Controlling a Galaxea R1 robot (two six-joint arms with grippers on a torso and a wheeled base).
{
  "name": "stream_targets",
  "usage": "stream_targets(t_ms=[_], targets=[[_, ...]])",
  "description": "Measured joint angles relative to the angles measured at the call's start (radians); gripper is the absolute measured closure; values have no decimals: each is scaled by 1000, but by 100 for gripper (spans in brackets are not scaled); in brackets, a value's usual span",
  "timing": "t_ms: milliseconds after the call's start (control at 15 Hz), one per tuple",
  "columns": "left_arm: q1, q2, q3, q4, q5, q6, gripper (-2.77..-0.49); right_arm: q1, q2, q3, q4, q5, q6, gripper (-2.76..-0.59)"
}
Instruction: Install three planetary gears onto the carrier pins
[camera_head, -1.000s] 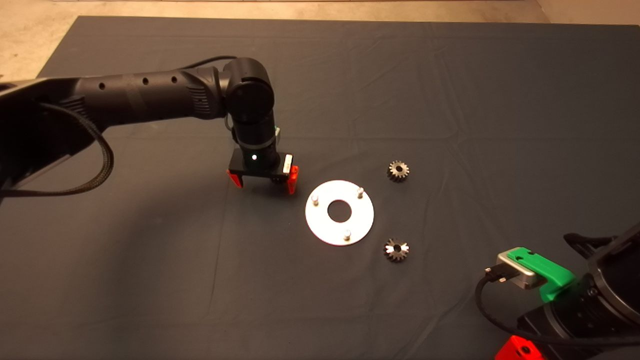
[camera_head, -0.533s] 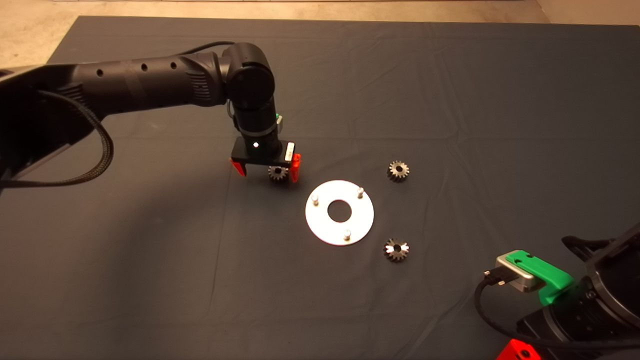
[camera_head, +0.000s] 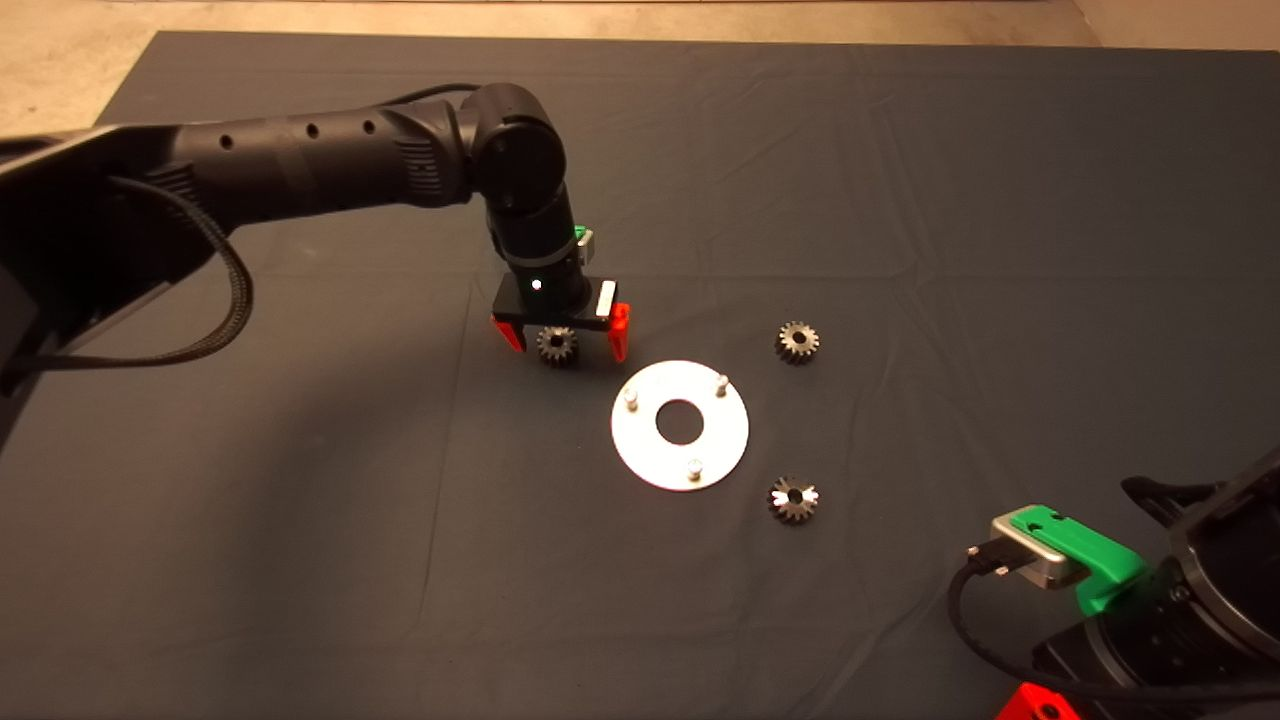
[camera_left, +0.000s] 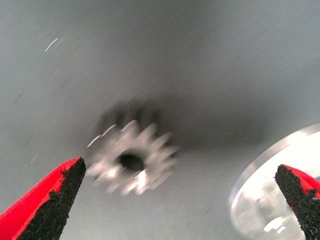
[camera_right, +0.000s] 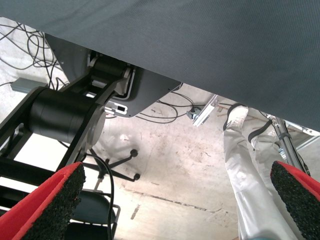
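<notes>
On mat, gear between left hand's fingers.

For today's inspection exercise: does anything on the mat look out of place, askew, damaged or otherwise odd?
Nothing stands out. The carrier disc lies flat with its three pins upright and bare. Three gears lie flat on the mat: one between the open left gripper's fingers, two beside the disc. The right gripper waits off the mat's edge.

Dim warm light; glare on disc; left wrist view motion-blurred.
</notes>
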Motion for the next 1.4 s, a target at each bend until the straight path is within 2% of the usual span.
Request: stream_targets(t_ms=[133, 333, 467, 533, 600, 667, 733, 1000, 1067, 1200, 1400], targets=[[0, 19, -32, -2, 3, 20, -275, -2, 0, 0, 0, 0, 0, -276], [0, 18, -35, -7, 3, 26, -275, -5, 0, 0, 0, -1, 0, -276], [0, 17, -36, -7, 13, 26, -275, -5, 0, 0, 0, 0, 0, -276], [0, 17, -37, -7, 25, 26, -275, -5, 0, 0, 0, 0, 0, -276], [0, 18, -40, -7, 50, 26, -275, -5, 0, 0, 0, 0, 0, -276], [0, 18, -46, -8, 86, 26, -275, -5, 0, 0, 0, 0, 0, -276], [0, 18, -57, -10, 106, 26, -275, -5, 0, 0, 0, 0, 0, -276], [2, 24, -74, -10, 113, 31, -275, -5, 0, 0, 0, 0, 0, -276], [3, 32, -74, -10, 113, 50, -274, -5, 0, 0, 0, 0, 0, -276], [2, 56, -74, -10, 111, 71, -267, -5, 0, 0, 0, 0, 0, -276], [2, 65, -73, -11, 105, 71, -267, -5, 0, 0, 0, 0, 2, -276]])
